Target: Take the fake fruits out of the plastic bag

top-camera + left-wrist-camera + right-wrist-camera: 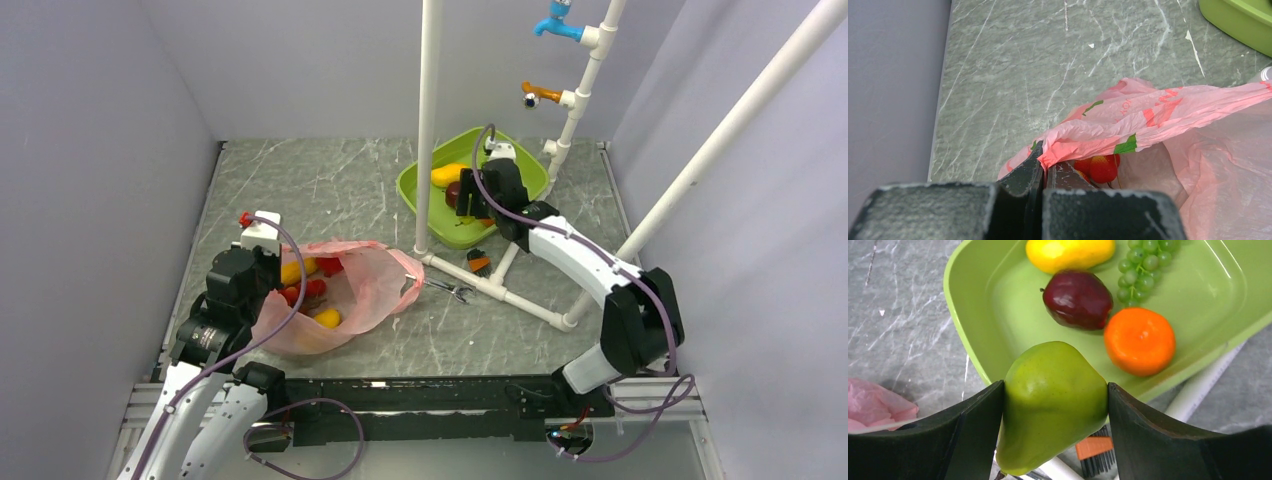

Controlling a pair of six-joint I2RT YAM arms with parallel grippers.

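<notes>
On grey marbled tabletop between lilac walls, right gripper, spread wide, clasps the green pear over the tub's 6 o'clock rim; left gripper pinches the pink bag, 8 o'clock.

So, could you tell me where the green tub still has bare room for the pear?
Seen from the right wrist, the green tub has two bare patches: floor between its left rim and the maroon fruit, and the wide stretch right of the orange fruit and green grapes. The middle is crowded, with the yellow mango there too.
</notes>
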